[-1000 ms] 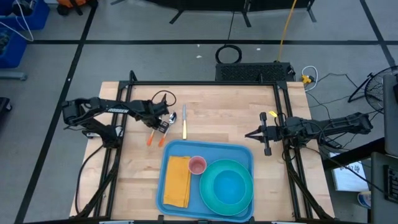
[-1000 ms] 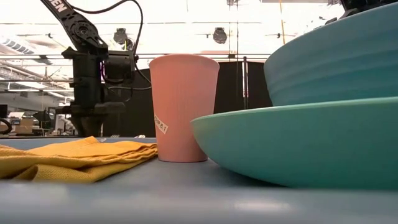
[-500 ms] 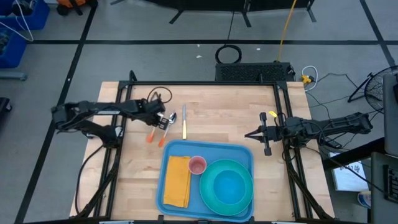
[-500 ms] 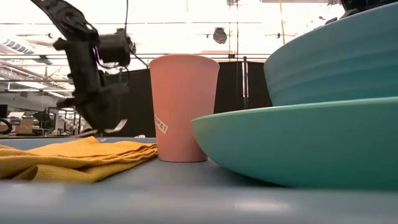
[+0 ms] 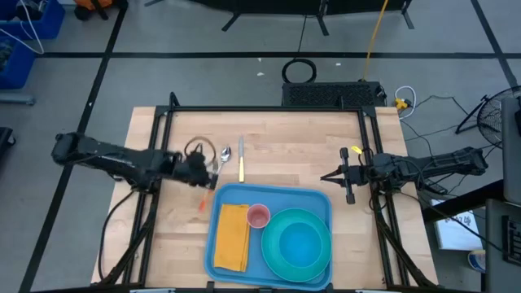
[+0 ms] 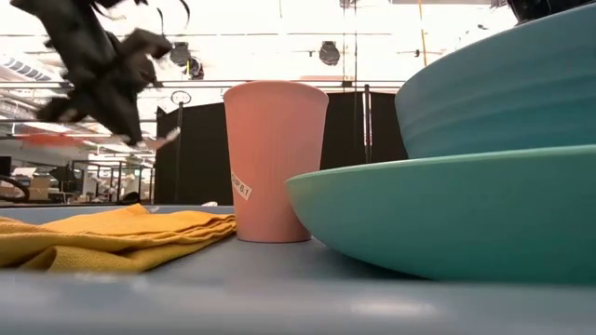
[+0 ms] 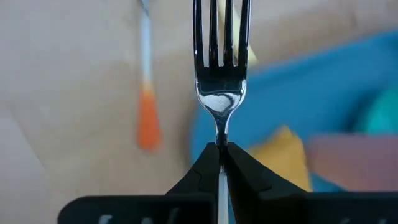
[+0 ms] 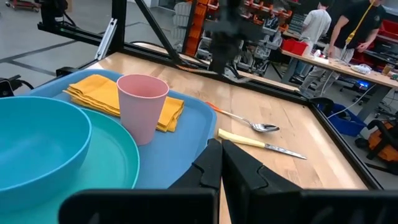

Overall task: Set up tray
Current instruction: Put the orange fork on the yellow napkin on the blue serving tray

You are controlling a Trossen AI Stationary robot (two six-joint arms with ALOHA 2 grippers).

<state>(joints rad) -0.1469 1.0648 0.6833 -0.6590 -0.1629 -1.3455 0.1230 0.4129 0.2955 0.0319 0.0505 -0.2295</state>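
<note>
1. At the near edge of the table the tray [image 5: 273,236] is seen, its long axis running left to right. On it are laid a folded yellow napkin [image 5: 232,236] at the left, a pink cup [image 5: 258,216] near the middle, and a teal bowl [image 5: 299,244] nested on a teal plate [image 5: 279,257] at the right.

2. Just beyond the tray's far left corner the left gripper [image 7: 221,148] is held above the wood. Its jaws are pinched narrowly on the handle of a fork [image 7: 220,68], and the tines are pointed away from the wrist. From these jaws the tray lies to the near right, with the napkin as the closest item; this arm is judged the nearer one for placing the fork there.

3. Farther out on the bare table a spoon [image 5: 224,156] and a knife [image 5: 241,161] are left lying side by side, not yet on the tray.

4. At the right edge of the table the right gripper [image 8: 221,149] is parked, its fingers pressed together on nothing, pointing left toward the tray.
</note>
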